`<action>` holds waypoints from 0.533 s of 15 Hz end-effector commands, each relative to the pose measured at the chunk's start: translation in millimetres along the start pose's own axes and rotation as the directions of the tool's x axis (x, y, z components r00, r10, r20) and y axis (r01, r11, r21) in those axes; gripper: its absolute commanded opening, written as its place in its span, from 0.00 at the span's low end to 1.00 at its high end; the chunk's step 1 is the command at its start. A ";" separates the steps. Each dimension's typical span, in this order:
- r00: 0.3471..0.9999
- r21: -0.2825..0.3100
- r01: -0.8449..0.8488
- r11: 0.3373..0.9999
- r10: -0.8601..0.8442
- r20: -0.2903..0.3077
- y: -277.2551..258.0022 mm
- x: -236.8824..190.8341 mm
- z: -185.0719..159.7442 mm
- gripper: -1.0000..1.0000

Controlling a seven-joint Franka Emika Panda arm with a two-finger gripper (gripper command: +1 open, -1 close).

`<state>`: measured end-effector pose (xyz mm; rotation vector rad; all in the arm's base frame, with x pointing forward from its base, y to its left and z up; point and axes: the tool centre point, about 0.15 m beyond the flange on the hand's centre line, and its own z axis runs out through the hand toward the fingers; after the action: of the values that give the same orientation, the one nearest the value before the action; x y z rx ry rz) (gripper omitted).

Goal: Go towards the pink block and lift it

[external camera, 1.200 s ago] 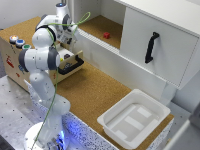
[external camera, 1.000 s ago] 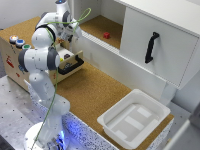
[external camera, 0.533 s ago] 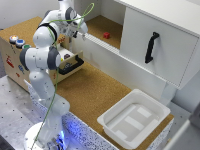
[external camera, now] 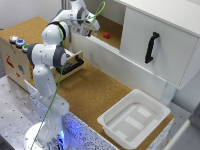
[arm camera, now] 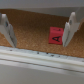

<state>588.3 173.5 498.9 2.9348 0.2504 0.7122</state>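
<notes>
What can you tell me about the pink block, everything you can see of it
The pink block is a tiny reddish-pink cube, plain in the exterior view, though the wrist view shows a dark mark on one face that is too blurred to read. It looks solid and matte. It sits flat on the cork floor inside the open cabinet compartment. The claw is close, toward the exterior view's left of it. In the wrist view one finger stands right beside the block; contact cannot be told.

Pink block (external camera: 106,35) (arm camera: 56,36) on cork shelf
</notes>
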 end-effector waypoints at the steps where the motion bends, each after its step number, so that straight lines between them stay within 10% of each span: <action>1: 1.000 0.009 0.023 1.000 -0.023 0.021 28.3 31.4 35.9 1.00; 8: 0.999 0.079 0.007 0.997 -0.003 -0.047 33.3 72.1 68.6 1.00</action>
<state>638.8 148.3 480.2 2.9350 0.2551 0.8171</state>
